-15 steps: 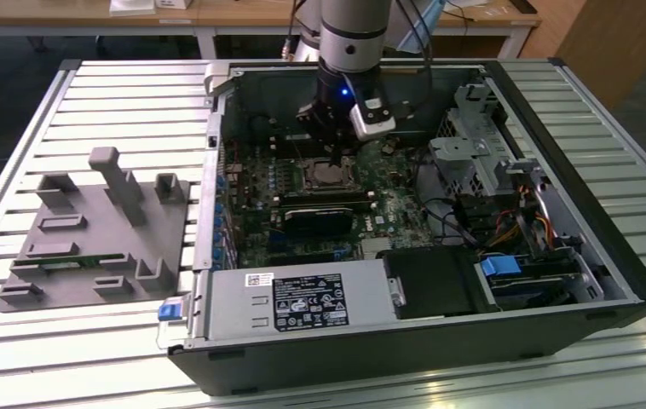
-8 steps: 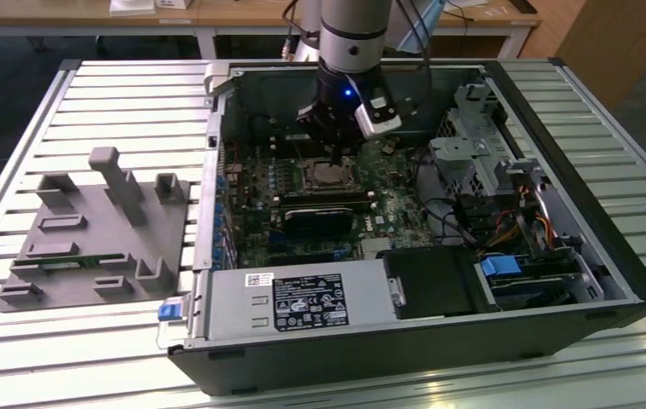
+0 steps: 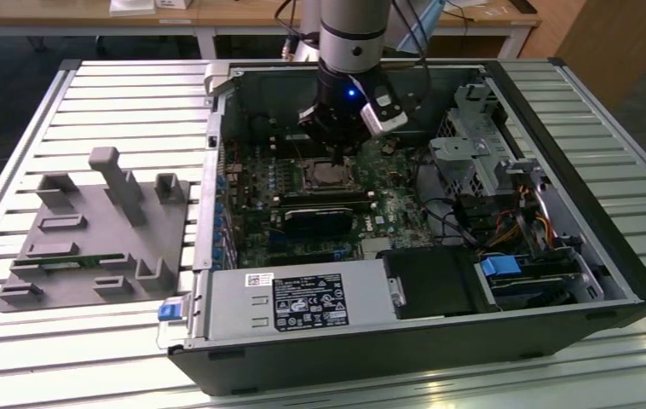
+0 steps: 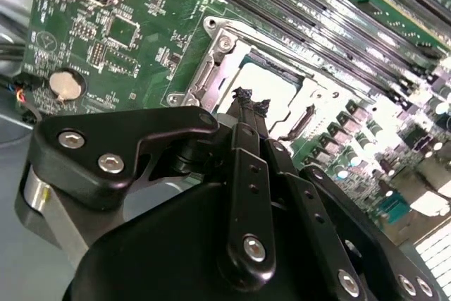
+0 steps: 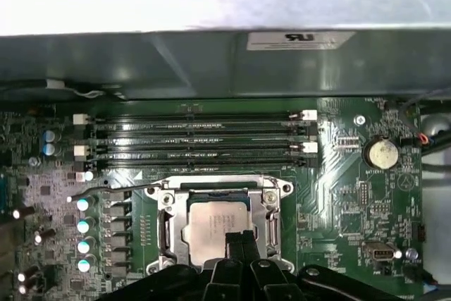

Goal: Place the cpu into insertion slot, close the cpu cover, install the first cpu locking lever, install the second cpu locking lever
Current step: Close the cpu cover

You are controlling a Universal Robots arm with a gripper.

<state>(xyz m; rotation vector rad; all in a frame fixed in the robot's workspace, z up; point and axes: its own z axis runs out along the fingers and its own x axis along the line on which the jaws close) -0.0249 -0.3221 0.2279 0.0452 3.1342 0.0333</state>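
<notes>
Fingertips together on nothing, the black gripper [image 5: 239, 239] is hovering over the dull silver square cpu [image 3: 329, 176], which is sitting in the black-framed insertion slot [image 5: 168, 228] at 12 o'clock from the black rounded block [image 3: 317, 223] in the exterior view, silvery metal cpu cover [image 5: 270, 208] apparently down, so lever work seems in hand, needing precise contact with the thin wire lever [image 5: 106, 191].

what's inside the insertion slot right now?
The cpu lies in the insertion slot, its silver top framed by the cpu cover. The gripper hides part of one edge, and the slot's centre beneath the cpu cannot be seen.
</notes>
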